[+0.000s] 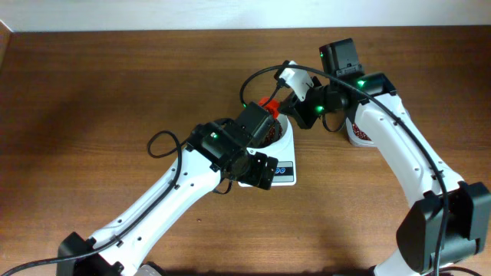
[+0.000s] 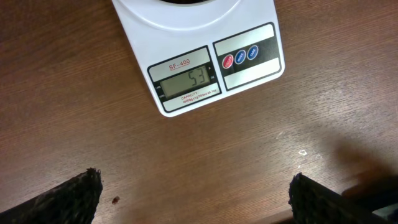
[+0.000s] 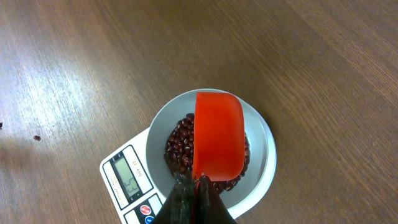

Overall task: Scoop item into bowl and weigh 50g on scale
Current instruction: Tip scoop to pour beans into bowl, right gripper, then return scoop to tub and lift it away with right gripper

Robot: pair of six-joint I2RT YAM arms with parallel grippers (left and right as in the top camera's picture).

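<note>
- Now, small dark red-brown beans [image 3: 179, 144] lie in a small round white bowl [image 3: 258, 155] sitting on a flat white rectangular digital scale [image 2: 205, 37]; its display reads 53.
- Right fingers [image 3: 180, 202] pinch a bright orange-red plastic scoop [image 3: 217, 134] over the bowl.
- Left fingers [image 2: 74, 196] spread wide, empty, above the wooden counter [image 2: 186, 162].

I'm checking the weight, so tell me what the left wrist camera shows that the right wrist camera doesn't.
Left wrist only: the left gripper is open. Right wrist only: the right gripper holds the red scoop over the beans in the bowl. Both: the scale, its display reading 53.
</note>
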